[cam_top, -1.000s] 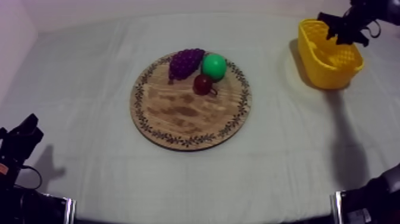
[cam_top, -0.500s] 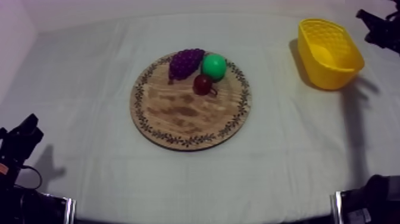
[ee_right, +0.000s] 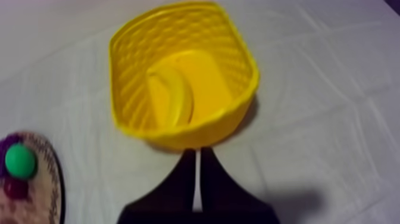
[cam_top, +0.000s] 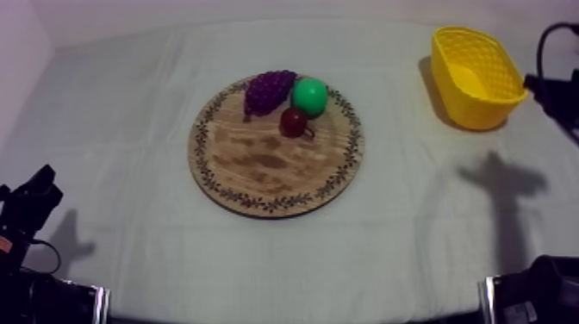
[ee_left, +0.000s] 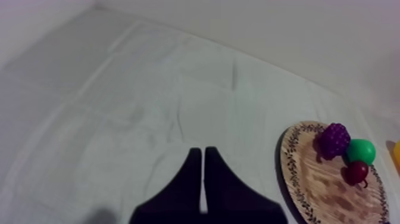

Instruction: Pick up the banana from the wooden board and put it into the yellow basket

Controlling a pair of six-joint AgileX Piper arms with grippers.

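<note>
Yellow plastic mesh basket (ee_right: pixel 128 71), at the table's 2 o'clock, now holds the yellow toy banana (ee_right: pixel 177 98), which lies curved on its floor. The round wooden board with a patterned rim (cam_top: pixel 258 168) carries only the other toy fruit (cam_top: pixel 309 95). Within the last second the right arm (cam_top: pixel 551 88) has backed from above the basket to its 3 o'clock, so the placing looks finished. The right gripper (ee_right: pixel 197 173) hangs beside the basket wall, fingers pressed together and empty. The left gripper (ee_left: pixel 204 179) sits at 8 o'clock, likewise closed on nothing.

Cloth (cam_top: pixel 405 202) bare between board (cam_top: pixel 258 168), basket (cam_top: pixel 470 108); fruit (cam_top: pixel 308 96) crowds board's far side.
</note>
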